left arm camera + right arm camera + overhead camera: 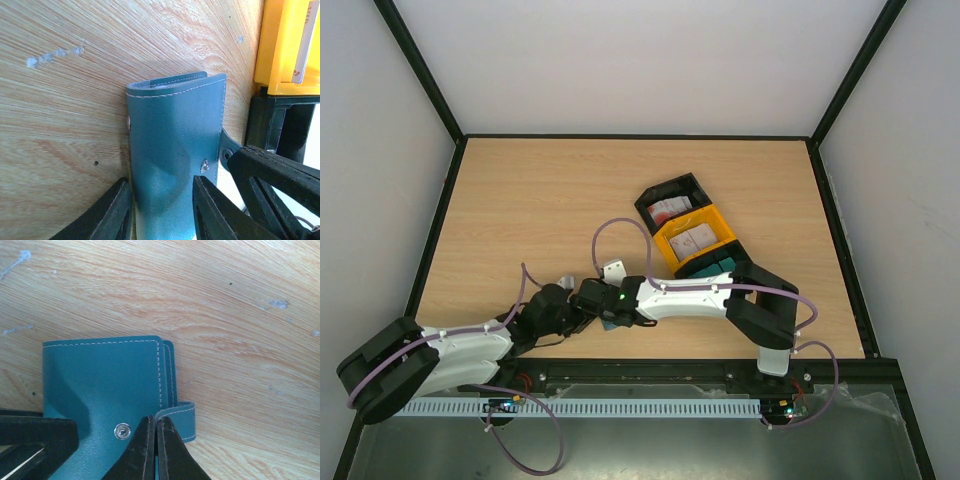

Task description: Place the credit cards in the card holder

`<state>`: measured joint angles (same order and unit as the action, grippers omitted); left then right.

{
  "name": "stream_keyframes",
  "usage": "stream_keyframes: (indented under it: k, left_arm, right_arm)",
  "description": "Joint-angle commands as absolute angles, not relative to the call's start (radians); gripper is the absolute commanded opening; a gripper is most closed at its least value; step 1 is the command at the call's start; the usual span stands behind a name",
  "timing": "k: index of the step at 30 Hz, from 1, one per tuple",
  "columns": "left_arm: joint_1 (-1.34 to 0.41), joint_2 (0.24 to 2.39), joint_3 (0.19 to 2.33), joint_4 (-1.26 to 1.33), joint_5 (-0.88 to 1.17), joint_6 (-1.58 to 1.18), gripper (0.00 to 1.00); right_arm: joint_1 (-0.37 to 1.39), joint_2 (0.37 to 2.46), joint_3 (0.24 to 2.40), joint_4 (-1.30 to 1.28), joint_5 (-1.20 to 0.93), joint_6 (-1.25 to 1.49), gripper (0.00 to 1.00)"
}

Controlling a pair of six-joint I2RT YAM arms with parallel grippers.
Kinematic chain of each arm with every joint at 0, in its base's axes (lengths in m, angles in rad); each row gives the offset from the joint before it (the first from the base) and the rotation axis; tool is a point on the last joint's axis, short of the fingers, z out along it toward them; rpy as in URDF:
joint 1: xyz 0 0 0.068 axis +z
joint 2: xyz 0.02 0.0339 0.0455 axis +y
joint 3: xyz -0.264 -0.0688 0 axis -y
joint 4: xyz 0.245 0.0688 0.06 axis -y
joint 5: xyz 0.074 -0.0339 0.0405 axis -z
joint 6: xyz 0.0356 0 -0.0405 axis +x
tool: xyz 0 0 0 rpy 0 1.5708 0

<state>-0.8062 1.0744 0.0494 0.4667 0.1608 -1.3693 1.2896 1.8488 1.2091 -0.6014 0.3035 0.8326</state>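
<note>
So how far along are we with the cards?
Nothing done yet: the credit cards sit in the black bin and yellow bin. In hand: left gripper grips the folded card holder, right gripper pinches its snap tab. Left: open it, load the cards.

I see a yellow bin (724,227) on the table (540,200), black bin (670,186) touching behind it, another black bin (712,267) in front.

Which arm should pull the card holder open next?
Right. The right gripper is pinched shut on the snap tab, so it can peel the flap back. The left gripper straddles the card holder body, likely better used to brace it.
</note>
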Motion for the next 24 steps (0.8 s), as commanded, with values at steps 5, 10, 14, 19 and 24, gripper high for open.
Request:
stream_keyframes:
  k: [5, 10, 14, 19, 24]
  left_arm:
    - [-0.799, 1.096, 0.014, 0.316, 0.142, -1.348, 0.36]
    - [-0.799, 1.113, 0.017, 0.329, 0.144, -1.346, 0.36]
    - [-0.798, 1.132, 0.021, 0.337, 0.144, -1.341, 0.34]
    - [-0.799, 1.154, 0.028, 0.348, 0.147, -1.337, 0.31]
    - [-0.799, 1.163, 0.031, 0.348, 0.147, -1.335, 0.31]
  right_arm:
    - [1.267, 1.757, 1.164, -0.486, 0.237, 0.863, 0.02]
    - [1.253, 1.750, 1.139, -0.450, 0.193, 0.860, 0.02]
    - [1.250, 1.755, 1.132, -0.442, 0.165, 0.852, 0.02]
    - [1.250, 1.771, 1.131, -0.445, 0.147, 0.834, 0.02]
    - [1.250, 1.790, 1.139, -0.464, 0.167, 0.819, 0.02]
